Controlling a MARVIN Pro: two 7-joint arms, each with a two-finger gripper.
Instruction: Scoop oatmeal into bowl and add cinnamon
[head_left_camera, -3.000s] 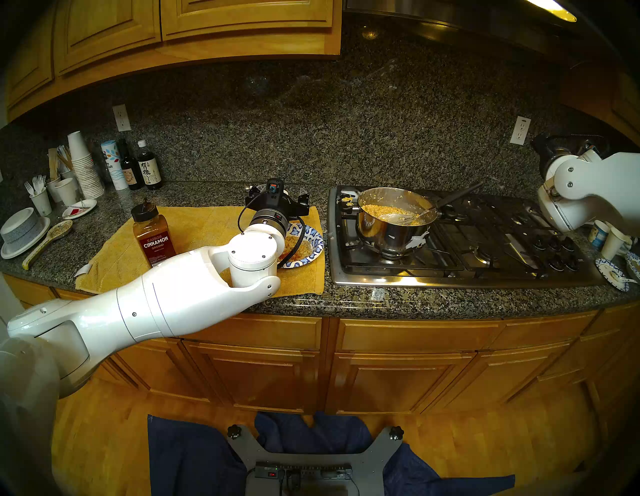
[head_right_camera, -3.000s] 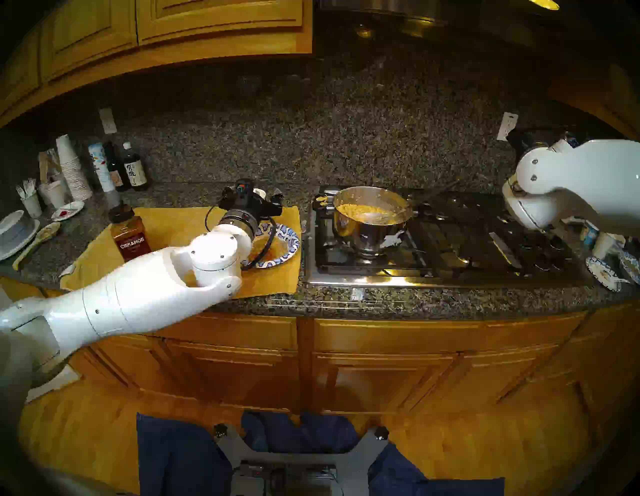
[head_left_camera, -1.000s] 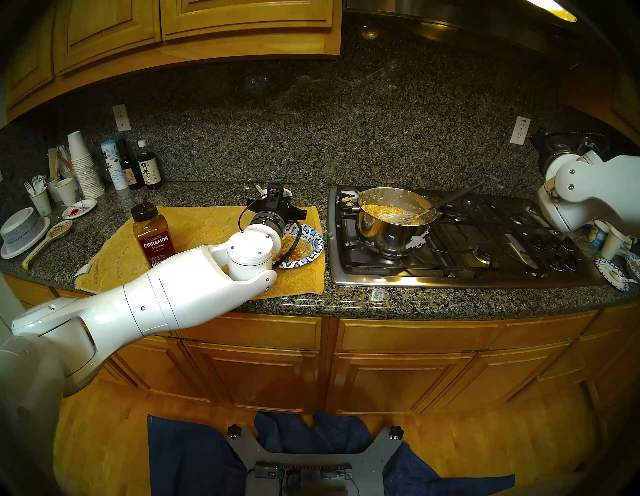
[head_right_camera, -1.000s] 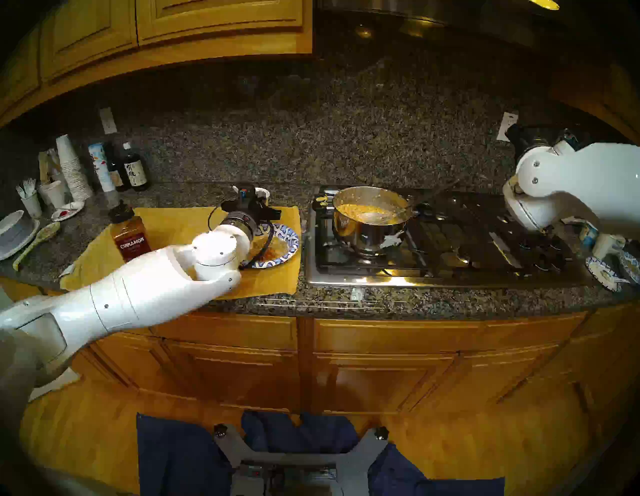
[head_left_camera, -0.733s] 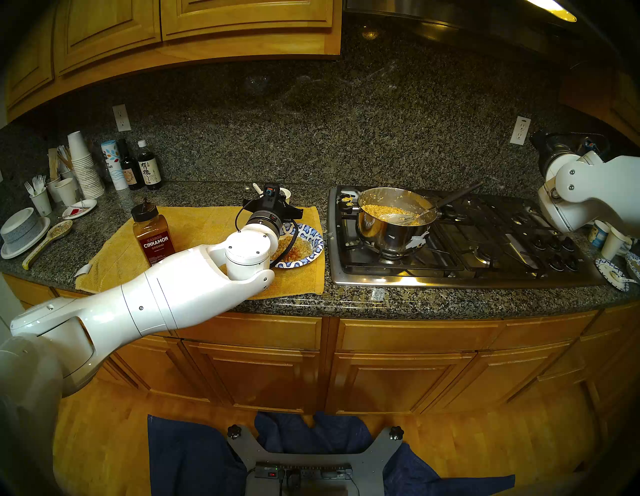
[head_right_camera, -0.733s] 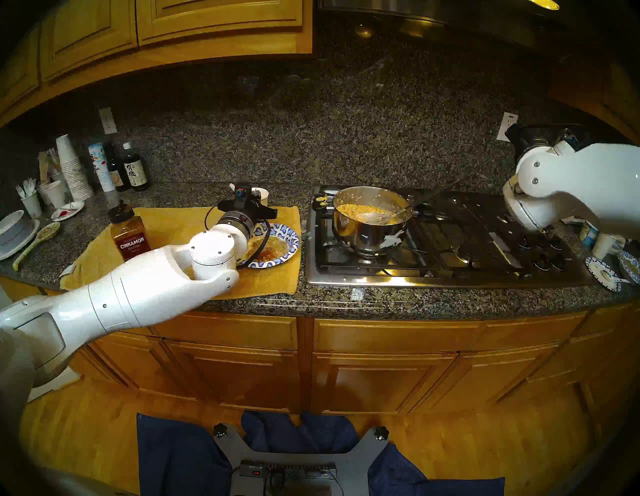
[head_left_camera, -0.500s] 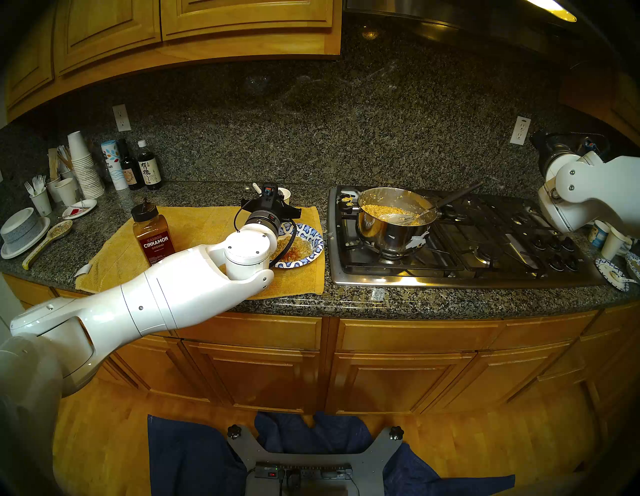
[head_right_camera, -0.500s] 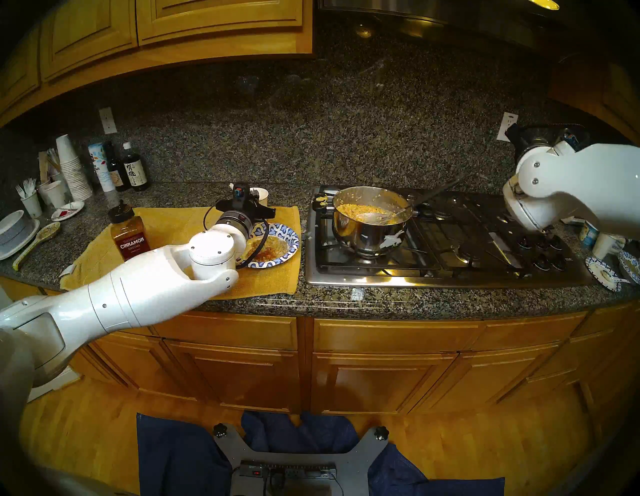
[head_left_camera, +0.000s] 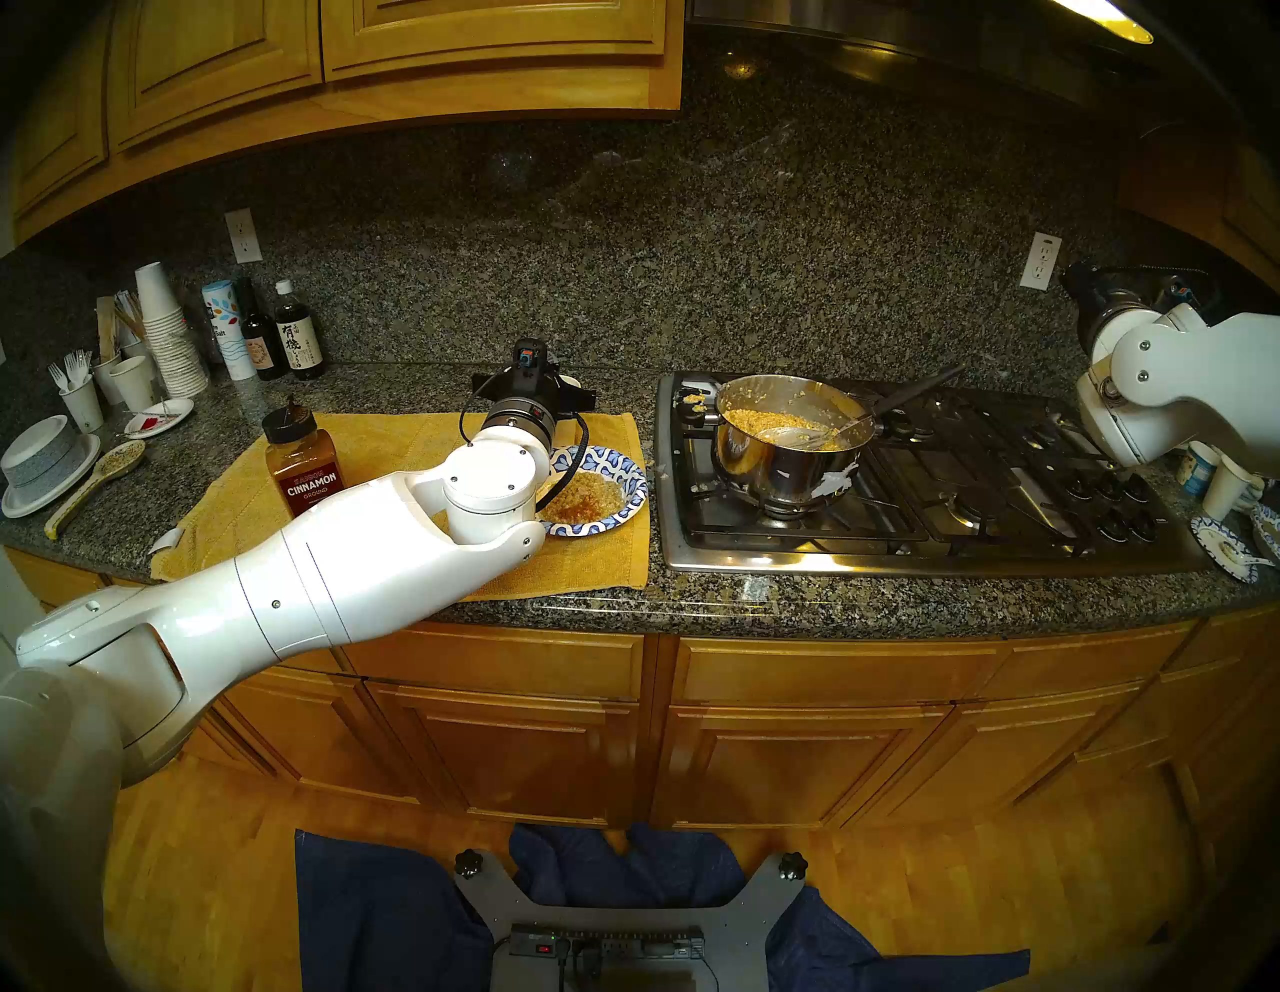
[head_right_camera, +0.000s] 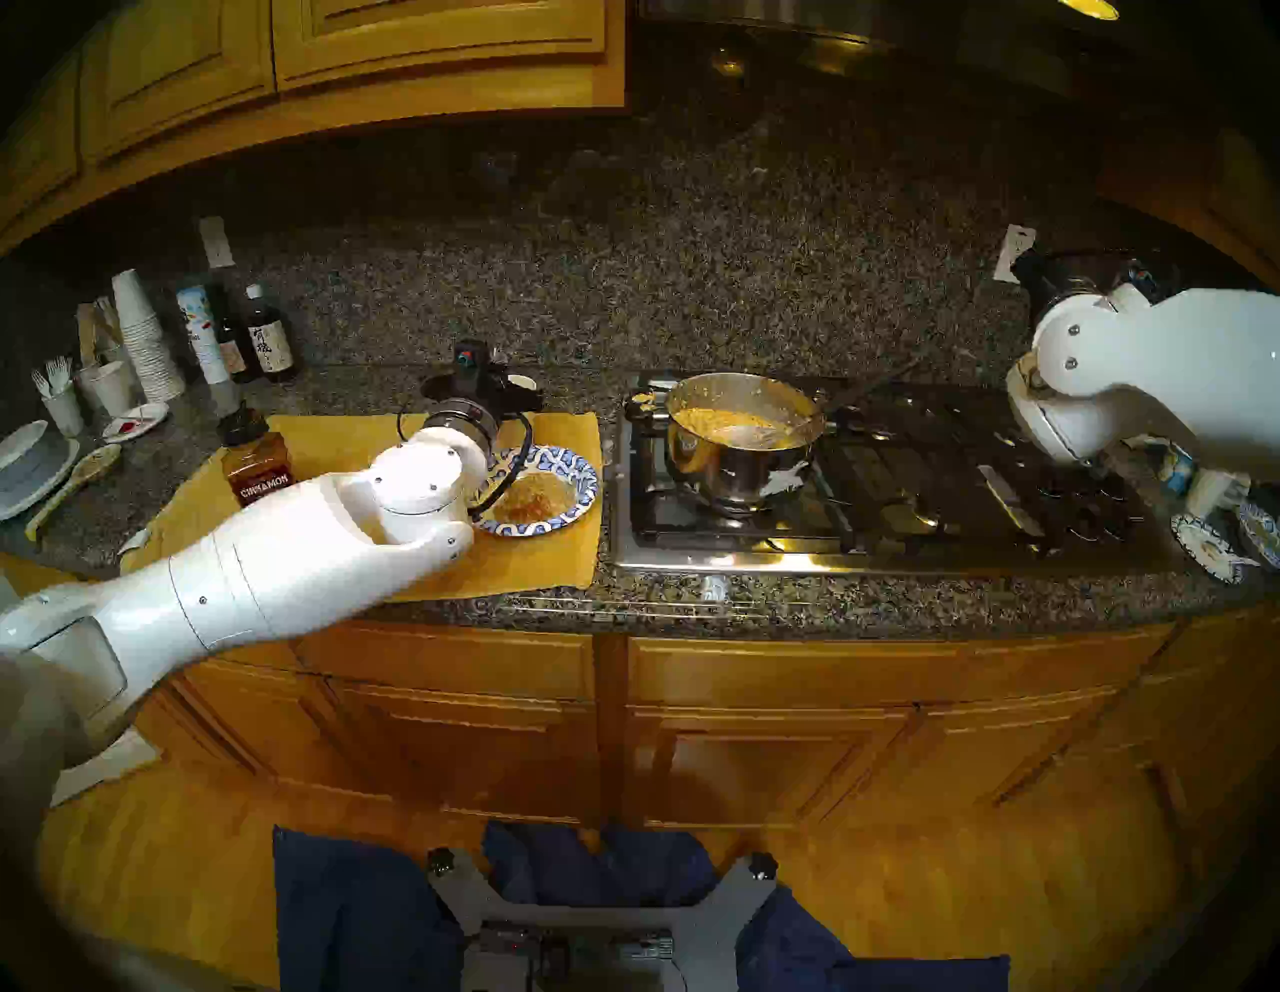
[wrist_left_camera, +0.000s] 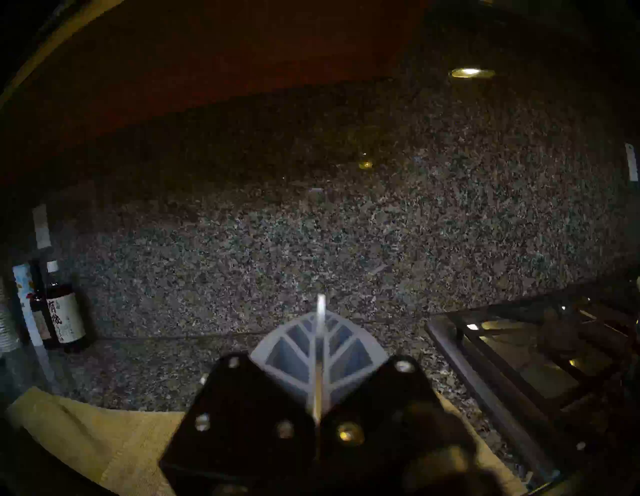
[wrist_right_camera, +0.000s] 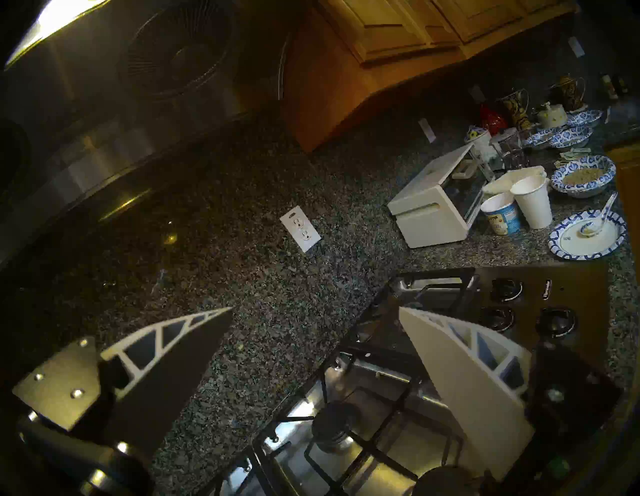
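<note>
Paper bowl flat on the yellow towel, toward the towel's right edge, near the front edge of the surface and just left of the stove. Mound of oatmeal in its middle, streaked reddish brown on top. More oatmeal in the steel pot on the stove's left front burner. Cinnamon jar upright near the towel's left edge, long axis vertical, black cap up, label facing the front edge. Left end effector behind the bowl, level, aimed at the back wall, fingers pressed together on a thin white handle. Right end effector above the stove's right end, fingers spread wide, empty.
</note>
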